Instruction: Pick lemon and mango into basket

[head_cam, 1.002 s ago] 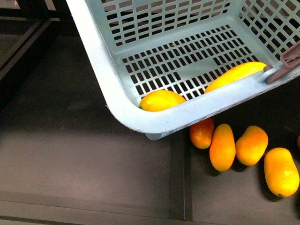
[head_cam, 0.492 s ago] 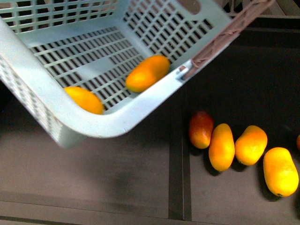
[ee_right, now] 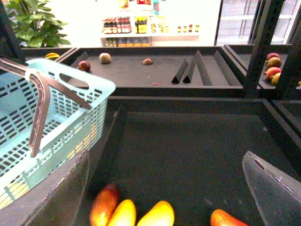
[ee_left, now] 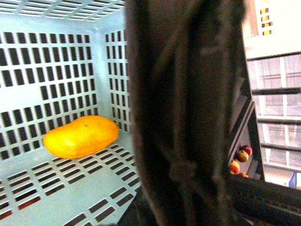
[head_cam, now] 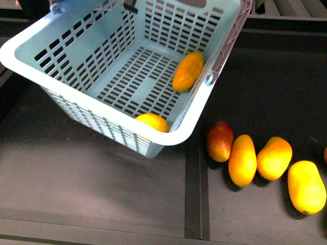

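While the basket (head_cam: pixel 110 120) hangs tilted, the mango (head_cam: pixel 188 71) and lemon (head_cam: pixel 152 122) lie inside. Right gripper (ee_right: pixel 164 188) gapes wide, empty. Left gripper is closed on the basket.

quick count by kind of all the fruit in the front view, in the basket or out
mango in the basket: 1
lemon in the basket: 1
mangoes on the dark shelf outside it: 4
total: 6 whole fruits, plus an orange sliver at the right edge, too cut off to name
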`<action>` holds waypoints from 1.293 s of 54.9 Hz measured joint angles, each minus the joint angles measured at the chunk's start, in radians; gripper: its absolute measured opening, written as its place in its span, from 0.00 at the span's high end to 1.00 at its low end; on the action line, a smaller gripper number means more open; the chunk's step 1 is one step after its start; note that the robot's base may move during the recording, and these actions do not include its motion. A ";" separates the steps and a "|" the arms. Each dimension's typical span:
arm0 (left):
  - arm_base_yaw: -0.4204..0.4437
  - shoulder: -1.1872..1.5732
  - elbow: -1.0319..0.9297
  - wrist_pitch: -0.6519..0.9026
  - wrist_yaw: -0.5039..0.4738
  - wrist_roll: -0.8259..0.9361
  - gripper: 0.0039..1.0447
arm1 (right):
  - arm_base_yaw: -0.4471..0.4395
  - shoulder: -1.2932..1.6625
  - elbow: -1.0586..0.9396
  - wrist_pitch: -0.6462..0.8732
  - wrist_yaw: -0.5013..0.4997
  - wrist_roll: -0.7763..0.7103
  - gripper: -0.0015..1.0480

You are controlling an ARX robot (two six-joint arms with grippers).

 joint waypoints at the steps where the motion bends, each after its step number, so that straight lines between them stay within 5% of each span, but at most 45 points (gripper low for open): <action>1: 0.007 0.012 0.005 0.004 0.000 -0.008 0.96 | 0.000 0.000 0.000 0.000 0.000 0.000 0.08; 18: 0.101 0.174 0.104 0.010 -0.021 -0.129 0.96 | 0.000 0.000 0.000 0.000 0.000 0.000 0.08; 45: 0.111 0.154 0.002 0.011 0.030 -0.225 0.96 | 0.000 0.000 0.000 0.000 0.000 0.000 0.08; 58: 0.111 0.087 -0.059 0.008 -0.011 -0.220 0.58 | 0.000 0.000 0.000 0.000 0.000 0.000 0.08; 71: 0.095 -0.142 -0.245 -0.039 -0.174 -0.235 0.19 | 0.000 0.000 0.000 0.000 0.000 0.000 0.08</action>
